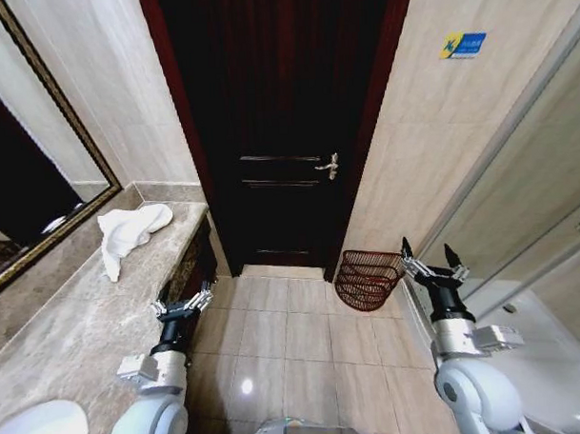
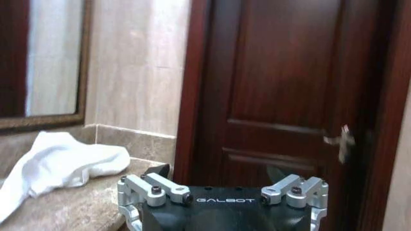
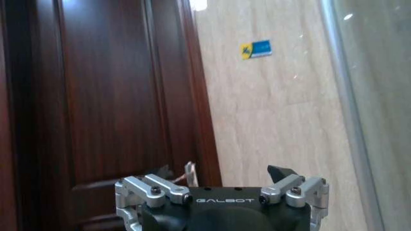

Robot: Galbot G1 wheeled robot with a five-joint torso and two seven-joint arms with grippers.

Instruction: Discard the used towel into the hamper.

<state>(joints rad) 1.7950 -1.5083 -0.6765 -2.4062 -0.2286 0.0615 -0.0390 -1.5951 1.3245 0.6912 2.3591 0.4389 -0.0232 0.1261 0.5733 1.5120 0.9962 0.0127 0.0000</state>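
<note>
One white towel [image 1: 129,234] lies crumpled on the far end of the marble counter [image 1: 75,329] at the left, its bulk just short of the counter's far edge and one tail trailing nearer along the stone; in the left wrist view the towel [image 2: 61,166] sits back from the counter's front lip. Behind it the framed mirror [image 1: 31,169] runs along the left wall. The hamper [image 1: 368,279] stands on the tiled floor [image 1: 294,341] at the far right, tucked against the beige wall just right of the dark door [image 1: 277,132], its wide rim tilted toward the room. Between counter front and hamper the floor tiles lie open up to the door's threshold.

The left gripper [image 1: 182,304] hangs over the counter's front edge, nearer than the towel and apart from it, fingers spread. The right gripper [image 1: 432,258] is raised just right of the hamper, near its rim but not touching, fingers likewise spread and holding nothing. Glass panelling [image 1: 528,209] closes the right side.
</note>
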